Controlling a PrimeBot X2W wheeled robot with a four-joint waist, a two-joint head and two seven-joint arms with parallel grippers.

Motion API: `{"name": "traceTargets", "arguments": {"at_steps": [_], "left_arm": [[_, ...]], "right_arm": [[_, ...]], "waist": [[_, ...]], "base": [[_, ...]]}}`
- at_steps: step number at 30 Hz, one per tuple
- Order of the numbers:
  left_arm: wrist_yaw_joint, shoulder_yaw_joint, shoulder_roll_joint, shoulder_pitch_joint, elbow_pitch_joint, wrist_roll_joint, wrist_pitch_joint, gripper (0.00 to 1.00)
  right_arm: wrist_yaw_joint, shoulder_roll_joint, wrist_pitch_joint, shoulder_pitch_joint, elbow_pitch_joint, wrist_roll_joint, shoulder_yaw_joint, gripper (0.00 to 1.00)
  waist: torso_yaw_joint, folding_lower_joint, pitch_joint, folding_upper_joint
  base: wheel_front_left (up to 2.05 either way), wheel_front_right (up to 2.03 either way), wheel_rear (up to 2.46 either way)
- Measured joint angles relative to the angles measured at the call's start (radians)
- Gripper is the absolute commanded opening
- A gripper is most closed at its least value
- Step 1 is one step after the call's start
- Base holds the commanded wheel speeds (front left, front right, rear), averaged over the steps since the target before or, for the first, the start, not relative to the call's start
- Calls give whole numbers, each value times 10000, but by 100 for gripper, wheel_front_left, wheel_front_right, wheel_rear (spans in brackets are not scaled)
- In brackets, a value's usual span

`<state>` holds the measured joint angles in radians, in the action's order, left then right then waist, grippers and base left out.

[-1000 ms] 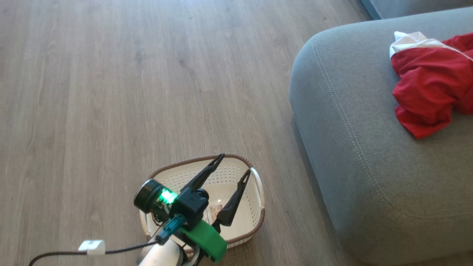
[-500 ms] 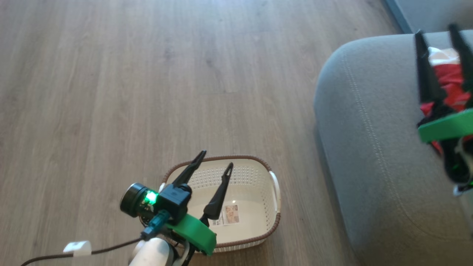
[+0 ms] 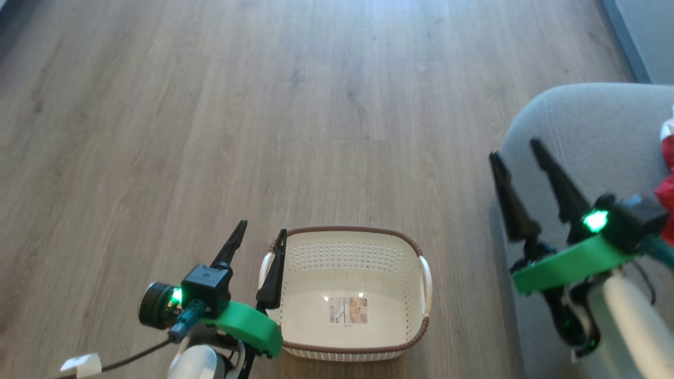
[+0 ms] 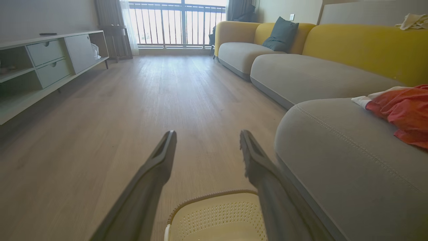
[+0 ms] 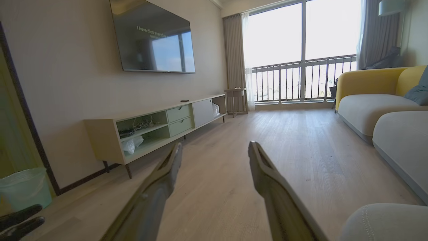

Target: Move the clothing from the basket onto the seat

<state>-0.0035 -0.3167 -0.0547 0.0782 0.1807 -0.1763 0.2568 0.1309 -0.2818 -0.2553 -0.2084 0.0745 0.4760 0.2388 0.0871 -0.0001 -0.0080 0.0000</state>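
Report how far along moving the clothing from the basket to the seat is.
Done: the basket holds just its paper label, and the red clothing lies on the grey seat. In hand: nothing; the left gripper and right gripper are both open and empty. Left: no garment seems left to move, so the job looks finished.

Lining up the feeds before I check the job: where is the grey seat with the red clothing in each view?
Head view: grey sofa seat at the right edge.
Left wrist view: seat at lower right, red clothing lying on it.
Right wrist view: seat in the bottom right corner.
Shared landmark: the wood floor left of it.
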Motion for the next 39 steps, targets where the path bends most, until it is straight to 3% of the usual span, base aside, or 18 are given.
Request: {"name": "traceTargets", "arguments": {"at_steps": [12, 17, 23, 29, 39], "left_arm": [[1434, 669, 13, -517, -111, -173, 0, 100], [1929, 938, 13, -665, -291, -171, 0, 100], [2017, 851, 17, -790, -345, -59, 0, 100], [1812, 834, 19, -868, -326, -366, 0, 100], [1494, 874, 19, -868, -104, -476, 0, 100]], "right_arm": [[-2, 922, 0, 1413, 146, -416, -489, 100], [0, 1243, 0, 1846, 587, -1563, -642, 100], [0, 1925, 0, 2297, 677, -2130, -1139, 100], [-2, 2286, 0, 2437, 583, -1904, -2688, 100], [-2, 2364, 0, 2435, 759, -2040, -2487, 100]], "waist": [[480, 0, -257, 0], [436, 0, -294, 0], [224, 0, -218, 0], [49, 0, -133, 0], [-67, 0, -91, 0]], "base": [[0, 0, 0], [0, 0, 0], [0, 0, 0], [0, 0, 0], [0, 0, 0]]}}
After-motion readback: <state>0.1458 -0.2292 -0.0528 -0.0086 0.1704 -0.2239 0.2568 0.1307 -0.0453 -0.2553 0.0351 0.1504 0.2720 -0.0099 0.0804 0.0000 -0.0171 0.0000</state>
